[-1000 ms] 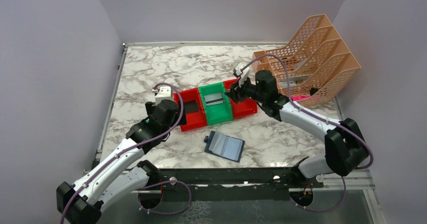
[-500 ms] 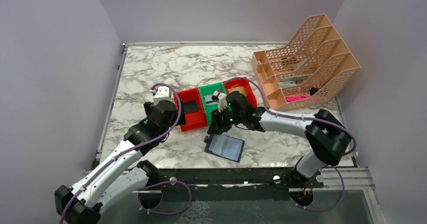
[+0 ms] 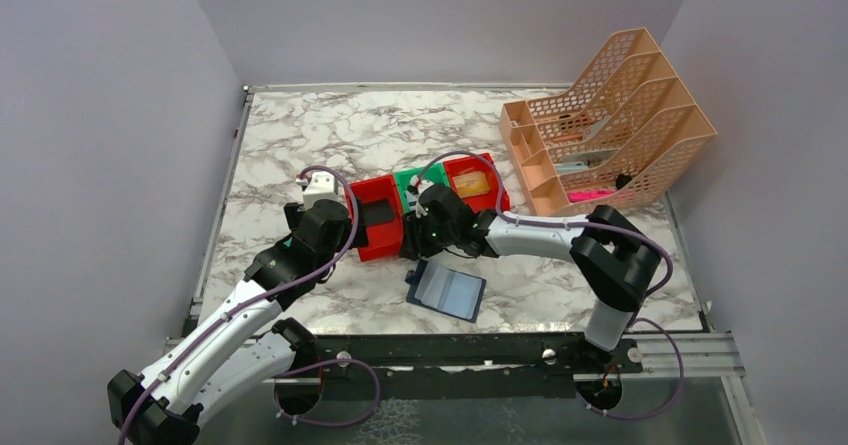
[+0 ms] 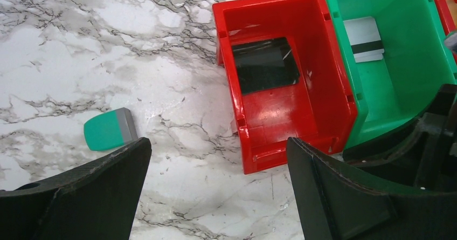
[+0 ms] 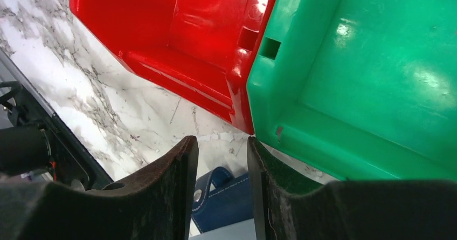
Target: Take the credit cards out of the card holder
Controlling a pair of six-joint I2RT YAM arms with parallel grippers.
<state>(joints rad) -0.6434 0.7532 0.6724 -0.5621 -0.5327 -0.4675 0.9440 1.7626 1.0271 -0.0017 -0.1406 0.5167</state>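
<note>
Navy card holder (image 3: 447, 291) x1, cards (image 4: 366, 38) x3

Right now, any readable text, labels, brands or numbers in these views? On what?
None legible in any view.
Silver-grey card in the green bin: a black stripe, no print readable.
Black card in the left red bin: glossy, nothing readable.
Gold card in the right red bin: too small to read.
Card holder: no marking shows.

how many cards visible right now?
3. Black card in the left red bin, silver-grey card in the green bin, gold card in the right red bin. More may hide in the card holder.
</note>
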